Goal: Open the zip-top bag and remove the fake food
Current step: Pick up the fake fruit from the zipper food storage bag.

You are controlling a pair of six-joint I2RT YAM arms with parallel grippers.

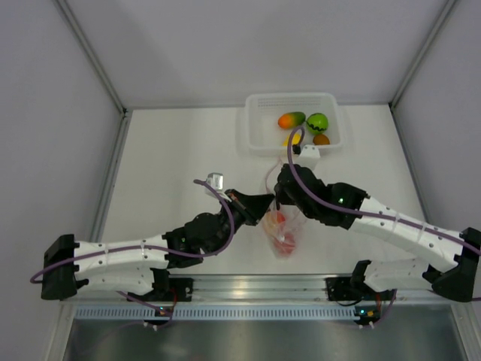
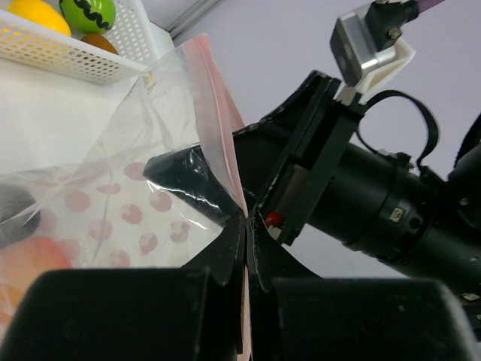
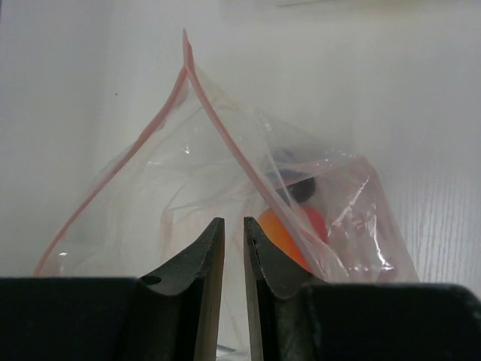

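Pinching the pink zip edge of the zip-top bag (image 2: 113, 195), the left hand (image 1: 259, 201) is closed on it. The right hand (image 3: 233, 248), fingers almost together, sits at the bag's gaping mouth; whether it grips is unclear. Peach-orange fake food (image 3: 289, 233) lies inside the bag.

No readable text, label, brand or number shows anywhere.

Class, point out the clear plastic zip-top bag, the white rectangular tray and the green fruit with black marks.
Clear plastic zip-top bag (image 3: 150, 188), right wrist view, its clear wall.
White rectangular tray (image 1: 255, 135), top view, left rim.
Green fruit with black marks (image 1: 317, 122), top view, its middle.
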